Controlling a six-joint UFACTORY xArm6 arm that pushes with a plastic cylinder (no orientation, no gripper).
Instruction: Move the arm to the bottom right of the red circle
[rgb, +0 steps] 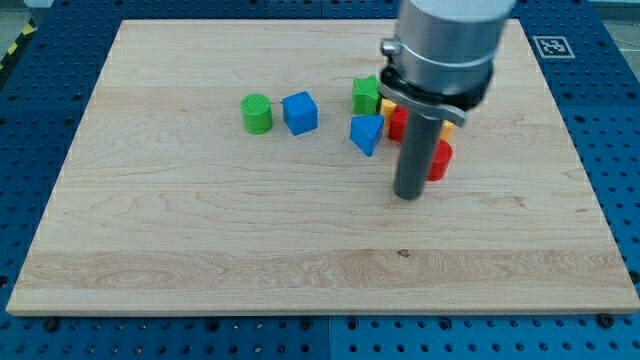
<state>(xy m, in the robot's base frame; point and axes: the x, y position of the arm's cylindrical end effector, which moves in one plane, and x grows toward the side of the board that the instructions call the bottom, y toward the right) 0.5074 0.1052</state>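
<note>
Wooden board (200, 220) carries green cylinder (257, 113), blue cube (300, 112), blue wedge (366, 133).

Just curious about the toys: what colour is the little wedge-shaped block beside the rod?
Blue. The wedge-shaped block shows clearly in the camera view, just left of my tip.

The red circle (441, 160) lies flat on the desk (200, 230), a short red cylinder of which much shows: my rod stands in front of it and hides only its left part. It sits just to the view's right of my tip (409, 195) and slightly toward the view's top, so close beside the rod that I cannot tell whether the two touch.
</note>
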